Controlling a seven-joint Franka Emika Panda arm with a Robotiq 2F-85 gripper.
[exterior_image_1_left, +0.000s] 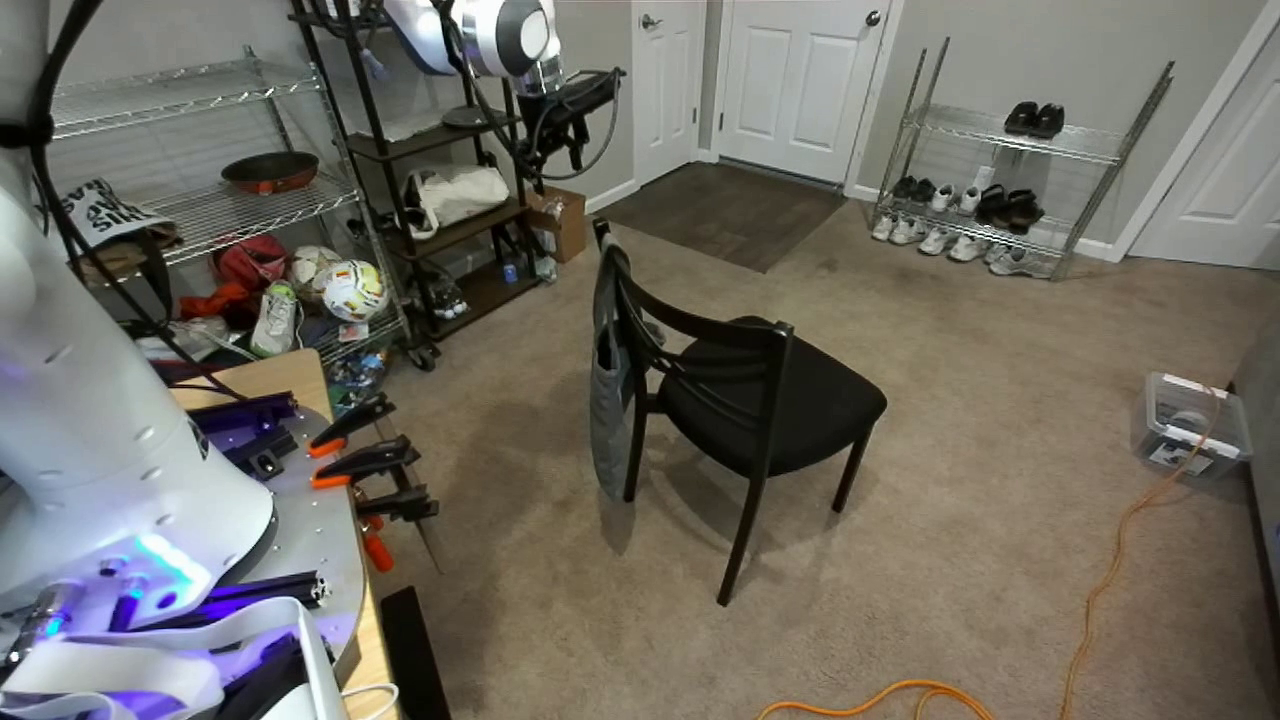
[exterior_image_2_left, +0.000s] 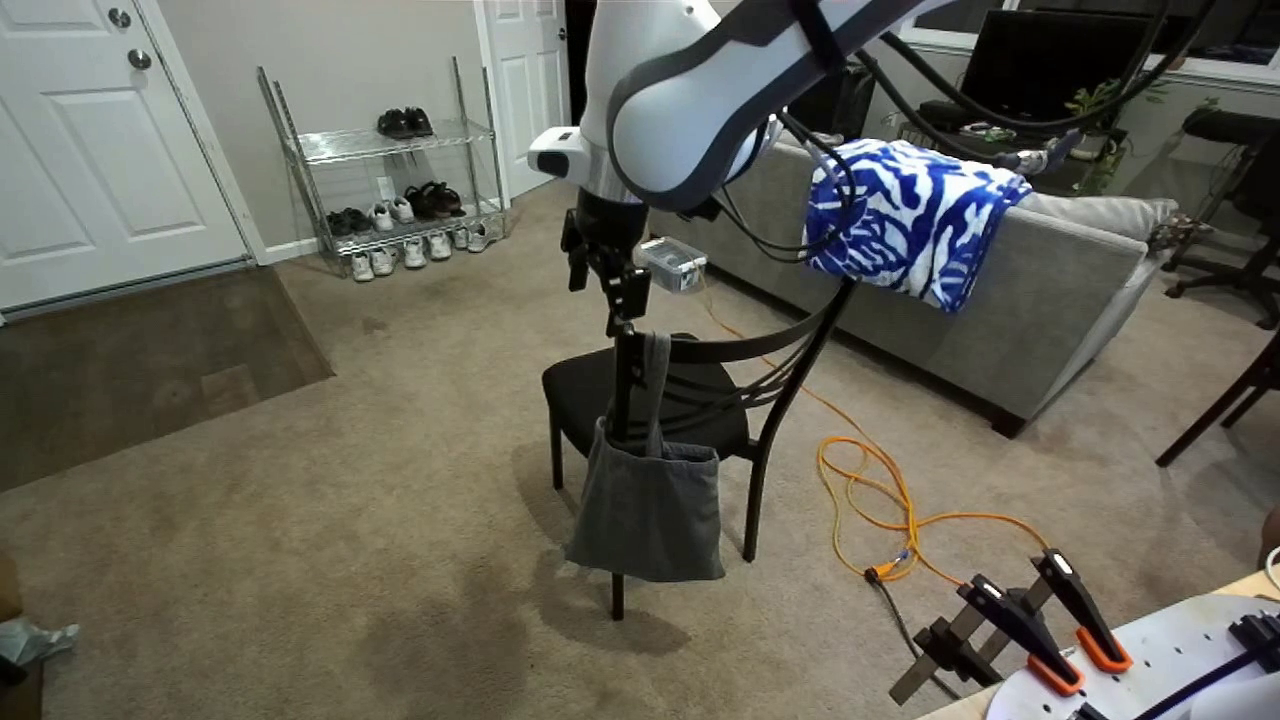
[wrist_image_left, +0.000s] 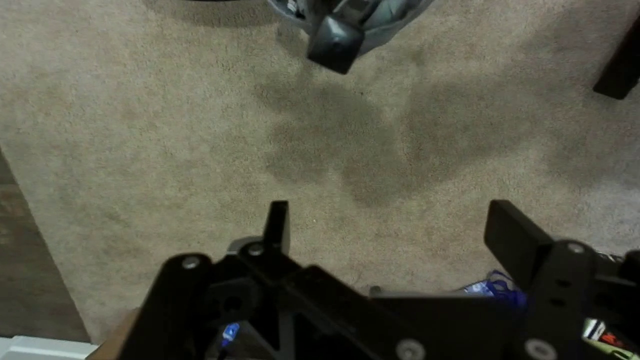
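Work status: the grey fabric bag (exterior_image_2_left: 645, 520) hangs from the black chair (exterior_image_1_left: 800, 410), its strap (exterior_image_2_left: 656, 390) passed over one end of the chair back. The chair alone bears the load; no grip on the bag is in effect. From where I stand, this reads either as handling not begun or as handling complete; the position by itself does not settle which.

Gripper condition: the jaws stand wide apart with nothing between them. In the wrist view the gripper (wrist_image_left: 388, 220) frames only carpet (wrist_image_left: 200, 150), and the top of the corner post (wrist_image_left: 336, 45) lies beyond the fingertips, apart from them. In an exterior view the gripper appears directly above that post; contact is not evident.

Bag condition: soft, plain and limp. The body hangs roughly upright, broader at the base than at the mouth, with light creases. A chair leg shows below its lower edge, which hangs above the carpet. Seen from above, the mouth appears partly open; contents cannot be made out.
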